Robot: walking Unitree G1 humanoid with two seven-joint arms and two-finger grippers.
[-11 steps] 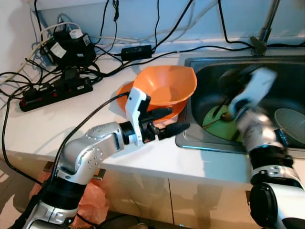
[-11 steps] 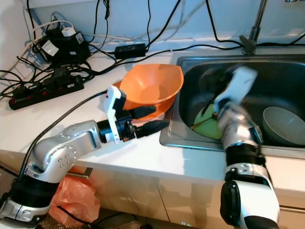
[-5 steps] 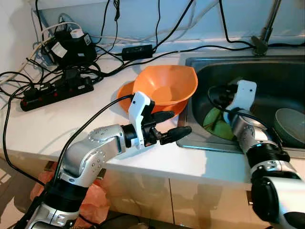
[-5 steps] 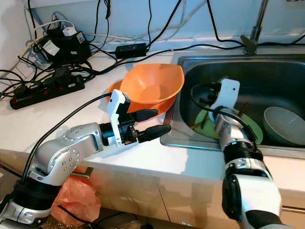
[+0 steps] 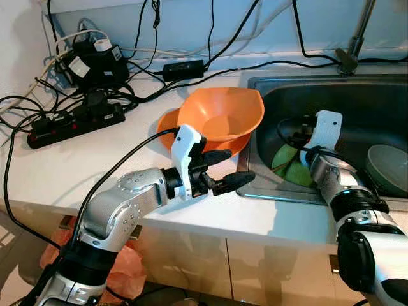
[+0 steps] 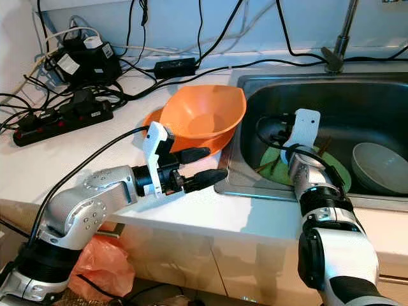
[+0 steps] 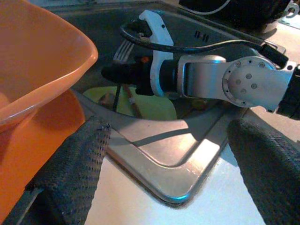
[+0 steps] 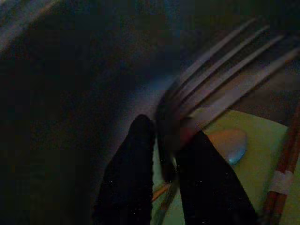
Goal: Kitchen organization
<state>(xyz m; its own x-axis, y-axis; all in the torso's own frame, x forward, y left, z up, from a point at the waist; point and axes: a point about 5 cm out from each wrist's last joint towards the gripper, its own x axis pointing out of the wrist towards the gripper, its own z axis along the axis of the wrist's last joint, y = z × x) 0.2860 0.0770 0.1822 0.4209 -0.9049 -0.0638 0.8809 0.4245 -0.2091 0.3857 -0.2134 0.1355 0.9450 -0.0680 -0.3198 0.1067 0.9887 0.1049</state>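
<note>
An orange bowl rests on an orange plate on the white counter, beside the sink. My left gripper hovers open over the counter at the sink's front left corner, just in front of the bowl, with nothing in it. Reaching down into the sink, my right gripper is above a green plate. Its fingers are shut on a metal fork, tines pointing away. Chopsticks and a spoon lie on the green plate.
A grey bowl sits at the sink's right side. The faucet base stands behind the sink. Power strips, adapters and tangled black cables crowd the back left of the counter. An orange bag lies on the floor below.
My right arm has come down from a raised, blurred pose into the sink and settled over the green plate. The left gripper has shifted only slightly.
</note>
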